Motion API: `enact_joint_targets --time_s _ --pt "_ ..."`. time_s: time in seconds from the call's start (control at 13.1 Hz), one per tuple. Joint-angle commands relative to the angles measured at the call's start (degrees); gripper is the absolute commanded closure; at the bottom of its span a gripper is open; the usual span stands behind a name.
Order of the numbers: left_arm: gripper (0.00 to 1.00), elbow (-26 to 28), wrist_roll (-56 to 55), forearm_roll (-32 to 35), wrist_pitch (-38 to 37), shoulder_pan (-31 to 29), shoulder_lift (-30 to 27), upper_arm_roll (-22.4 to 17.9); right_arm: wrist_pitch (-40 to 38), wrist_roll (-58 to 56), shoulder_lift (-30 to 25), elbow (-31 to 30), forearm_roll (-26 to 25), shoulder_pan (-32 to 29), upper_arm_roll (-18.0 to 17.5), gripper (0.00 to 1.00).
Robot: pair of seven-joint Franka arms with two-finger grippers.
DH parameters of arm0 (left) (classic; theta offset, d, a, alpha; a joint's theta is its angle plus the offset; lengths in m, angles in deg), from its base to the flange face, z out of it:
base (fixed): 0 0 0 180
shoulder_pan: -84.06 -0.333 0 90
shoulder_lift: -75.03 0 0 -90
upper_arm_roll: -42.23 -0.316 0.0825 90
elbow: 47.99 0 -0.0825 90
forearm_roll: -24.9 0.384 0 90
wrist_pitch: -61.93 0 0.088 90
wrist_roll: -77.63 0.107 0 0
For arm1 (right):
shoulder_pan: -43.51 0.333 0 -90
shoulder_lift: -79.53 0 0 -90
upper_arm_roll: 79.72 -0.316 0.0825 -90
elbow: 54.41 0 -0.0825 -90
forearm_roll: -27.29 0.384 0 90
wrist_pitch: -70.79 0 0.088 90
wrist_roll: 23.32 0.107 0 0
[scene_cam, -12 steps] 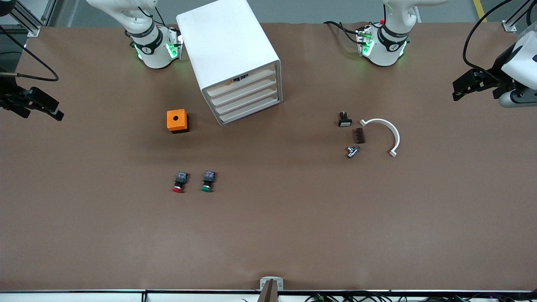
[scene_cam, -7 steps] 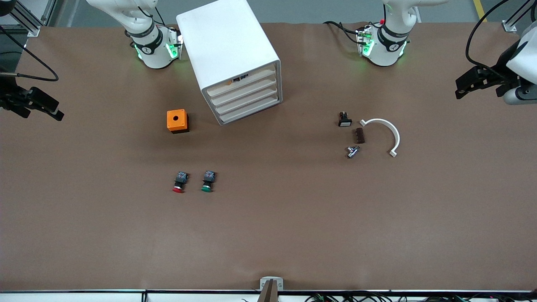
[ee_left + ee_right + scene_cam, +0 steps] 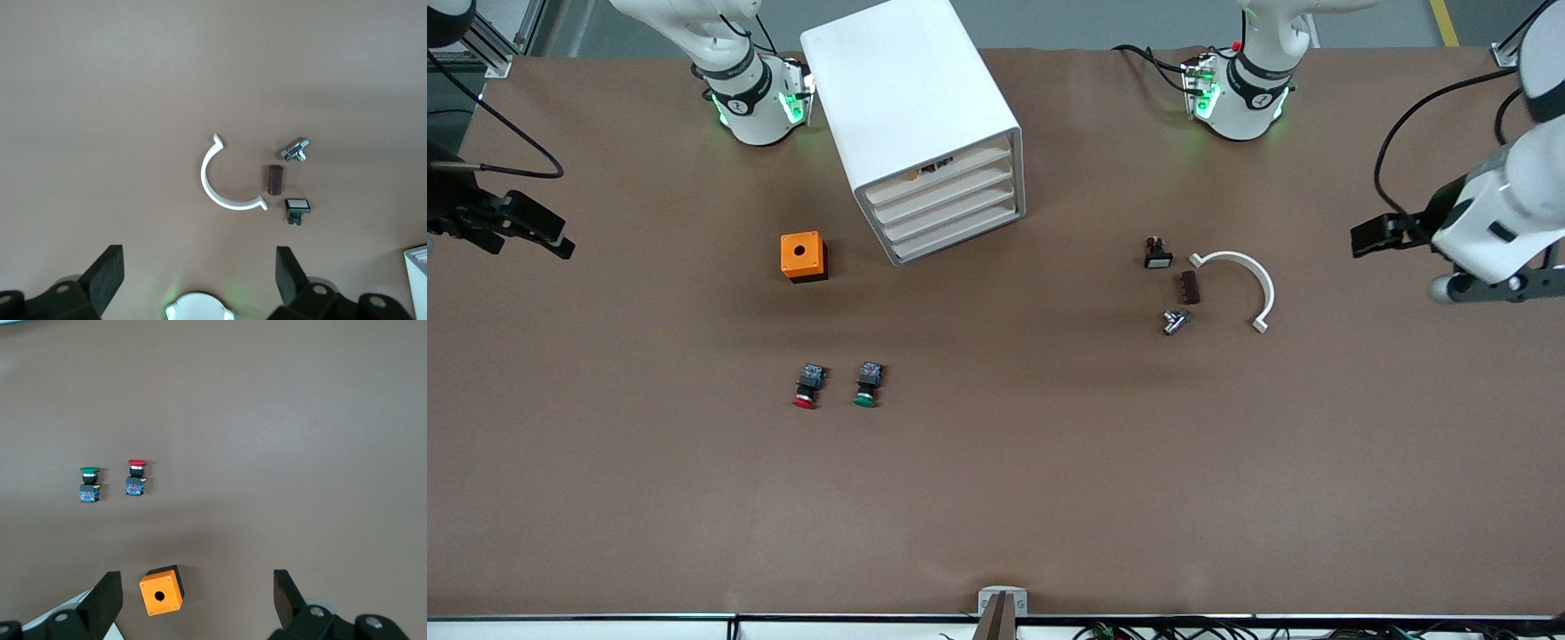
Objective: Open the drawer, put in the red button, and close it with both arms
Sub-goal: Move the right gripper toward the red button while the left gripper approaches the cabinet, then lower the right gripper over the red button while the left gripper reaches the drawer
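Drawer, second from top, is sitting shut; red button, light, rigid, is lying beside the green button, likely best pinched across its block; left gripper and right gripper are hovering spread apart over bare table.

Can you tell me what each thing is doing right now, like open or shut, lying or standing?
drawer: shut, like the other three.
red button: lying on its side on the table, untouched.
green button: lying on its side beside the red one.
orange box: standing, hole up.
left gripper: jaws open, holding nothing.
right gripper: jaws open, holding nothing.
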Motion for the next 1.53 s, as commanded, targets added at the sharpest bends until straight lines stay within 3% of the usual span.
enact_joint_targets --time_s 0.0,0.31,0.46,0.77,0.99,1.22,1.45 --pt "0.0 -2.3 -9.0 -1.8 -3.6 3.3 4.3 0.1 0.8 -0.4 3.0 0.2 -0.3 0.8 -0.4 0.0" --pt "0.0 -2.4 -24.1 -10.3 -7.4 4.4 9.0 0.2 5.1 0.7 8.7 0.1 -0.2 2.1 -0.4 0.0" --pt "0.0 -2.5 -36.3 -19.3 -7.6 4.5 9.1 0.1 8.4 2.5 12.4 -0.1 0.1 2.1 -0.5 0.0" --pt "0.0 -2.5 -56.2 -28.3 -8.9 7.7 11.2 0.6 13.1 8.7 18.0 -0.6 3.8 5.6 -0.4 0.0" --pt "0.0 -2.6 -70.1 -33.7 -8.9 10.9 14.7 0.6 19.6 16.3 22.5 -1.5 3.8 10.0 -0.4 0.0" --pt "0.0 -4.0 -92.7 -42.4 -6.9 14.1 20.9 0.6 25.3 22.3 29.3 -1.5 3.8 13.1 -0.4 0.0" --pt "0.0 -4.3 -103.7 -46.4 -6.8 17.7 25.1 0.6 31.6 28.0 34.9 -1.4 3.8 15.2 -0.4 0.0"
